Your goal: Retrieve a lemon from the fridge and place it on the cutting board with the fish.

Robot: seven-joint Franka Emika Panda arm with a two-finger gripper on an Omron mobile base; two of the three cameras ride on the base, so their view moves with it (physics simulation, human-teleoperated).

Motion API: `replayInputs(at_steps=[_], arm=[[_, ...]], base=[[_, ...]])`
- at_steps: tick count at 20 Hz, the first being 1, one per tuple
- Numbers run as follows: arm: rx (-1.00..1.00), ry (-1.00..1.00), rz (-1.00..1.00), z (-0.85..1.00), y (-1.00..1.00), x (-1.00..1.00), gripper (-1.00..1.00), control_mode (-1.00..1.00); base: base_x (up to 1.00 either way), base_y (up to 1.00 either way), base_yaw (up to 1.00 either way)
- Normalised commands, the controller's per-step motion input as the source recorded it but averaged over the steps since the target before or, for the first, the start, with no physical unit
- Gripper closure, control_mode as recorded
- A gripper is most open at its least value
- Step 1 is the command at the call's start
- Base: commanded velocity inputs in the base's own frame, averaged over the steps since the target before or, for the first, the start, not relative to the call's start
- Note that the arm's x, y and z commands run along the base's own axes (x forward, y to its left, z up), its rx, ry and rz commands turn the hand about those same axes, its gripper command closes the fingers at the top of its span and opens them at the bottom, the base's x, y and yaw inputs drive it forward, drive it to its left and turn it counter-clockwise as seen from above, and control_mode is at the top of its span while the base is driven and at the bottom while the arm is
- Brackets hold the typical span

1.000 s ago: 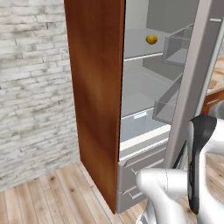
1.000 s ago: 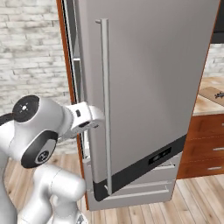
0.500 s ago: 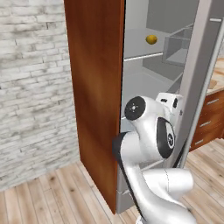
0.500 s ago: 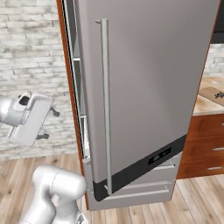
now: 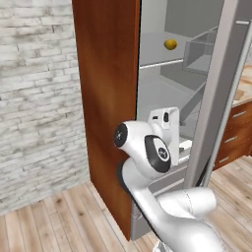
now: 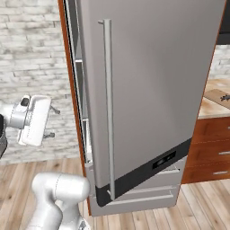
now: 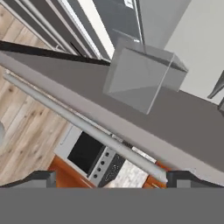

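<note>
Fridge with door ajar; lemon rests on an upper shelf inside. Gripper, jaws spread wide and empty, hangs left of the fridge.

The white arm is folded at mid-height, its end effector spread wide, holding nothing

- The fridge door looks like smooth, satin grey metal.
- Side panel is glossy reddish wood.
- Wall is rough pale brick.
- Floor is light wooden planks.
</note>
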Motion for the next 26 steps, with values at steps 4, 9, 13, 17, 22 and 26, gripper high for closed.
replayInputs(at_steps=[4, 9, 13, 17, 22, 26], arm=[[-0.05, 0.00, 0.02, -0.03, 0.00, 0.97, -1.00, -1.00], [-0.02, 0.14, 0.00, 0.00, -0.09, 0.45, -1.00, -1.00], [-0.02, 0.18, -0.03, 0.04, -0.47, 0.04, -1.00, -1.00], [-0.04, 0.14, -0.08, 0.07, -0.58, -0.02, -1.00, -1.00], [-0.07, 0.10, -0.02, 0.00, -0.17, 0.00, -1.00, -1.00], [-0.05, 0.10, 0.00, 0.00, -0.09, 0.00, -1.00, -1.00]], base=[[0.00, 0.00, 0.00], [0.00, 0.00, 0.00], [0.00, 0.00, 0.00], [0.00, 0.00, 0.00], [0.00, 0.00, 0.00], [0.00, 0.00, 0.00]])
